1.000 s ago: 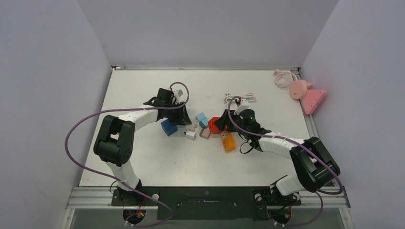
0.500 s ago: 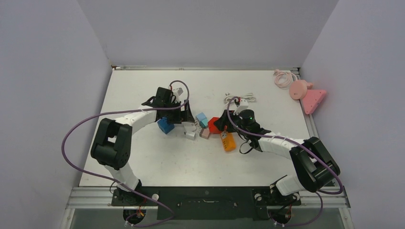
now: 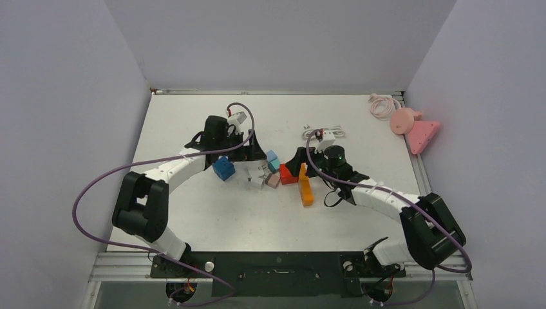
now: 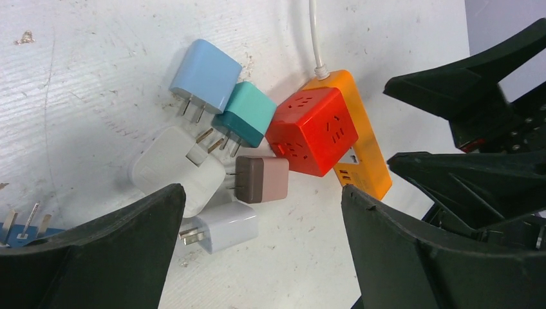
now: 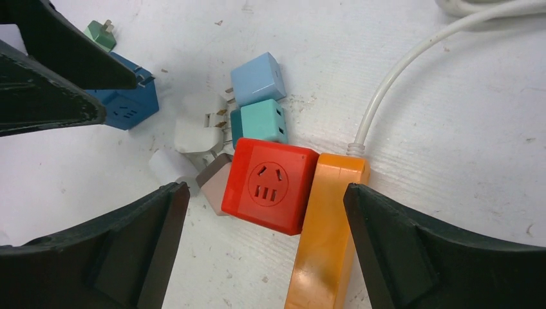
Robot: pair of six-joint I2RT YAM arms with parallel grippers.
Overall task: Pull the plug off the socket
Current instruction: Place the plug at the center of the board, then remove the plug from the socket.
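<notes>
Red cube-shaped plastic plug adaptor point(image 5: 270, 187) lay on the white counter point(image 5: 451, 161), touching the side of the orange plastic power strip point(image 5: 325, 238). Could not tell if its pins were seated. Light blue plug point(image 5: 256, 78), teal plug point(image 5: 263, 121) and white plug point(image 5: 198, 132) were clustered beside it. Left fingers point(image 4: 116, 257) were spread wide, empty. Right fingers point(image 5: 412, 257) were spread wide over the cube, empty.

6 loose plugs point(image 5: 254, 77), 2 cube sockets point(image 5: 270, 187), 1 orange strip point(image 5: 328, 238)
</notes>
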